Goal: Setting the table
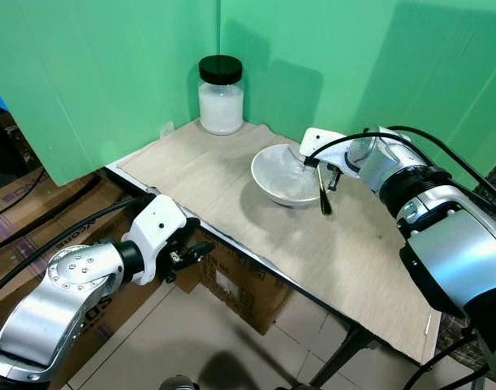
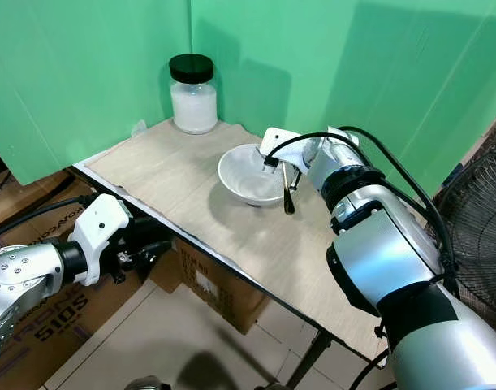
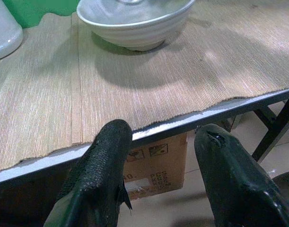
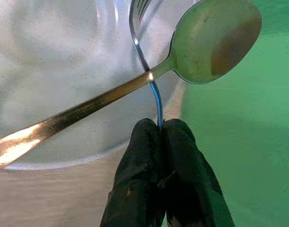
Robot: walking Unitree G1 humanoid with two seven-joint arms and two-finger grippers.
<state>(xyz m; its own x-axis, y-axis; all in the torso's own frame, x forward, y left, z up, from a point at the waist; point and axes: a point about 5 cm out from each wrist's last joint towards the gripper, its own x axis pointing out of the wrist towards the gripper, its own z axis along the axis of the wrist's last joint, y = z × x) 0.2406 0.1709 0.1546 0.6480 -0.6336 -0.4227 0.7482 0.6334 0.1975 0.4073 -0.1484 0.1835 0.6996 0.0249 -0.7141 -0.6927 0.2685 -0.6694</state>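
Left eye view
Right gripper (image 1: 319, 166): at the right-hand rim of the bowl (image 1: 280, 175), reaching in from the robot's right.
Spoon (image 1: 322, 195): its dark handle hangs just below the right gripper and slants down in the air beside the bowl.
Jar (image 1: 221, 95): white with a black lid, well beyond the right gripper, in the far corner of the table against the green wall (image 1: 109, 65).
Left gripper (image 1: 191, 253): low, off the near edge of the table, well apart from the bowl.
Boxes (image 1: 231, 284): cardboard, on the floor under the table just beyond the left gripper.

Right eye view
Fan (image 2: 475, 236): a wire grille on the robot's right, behind the right arm.

Left wrist view
Left gripper fingers (image 3: 101, 175): spread apart with nothing between them; their tips sit at the table edge.
Bowl: straight ahead of the fingers, further in on the tabletop.
Jar: a white curve at the frame's corner, off to one side of the bowl.

Right wrist view
Right gripper fingers (image 4: 139, 184): pressed together, pinching the thin handle of the fork (image 4: 146, 61).
Fork: runs from the fingertips up over the bowl rim, tines inside the bowl.
Spoon: crosses the fork handle just ahead of the fingertips, its head out past the rim against the green wall; whether it touches the fingers cannot be told.
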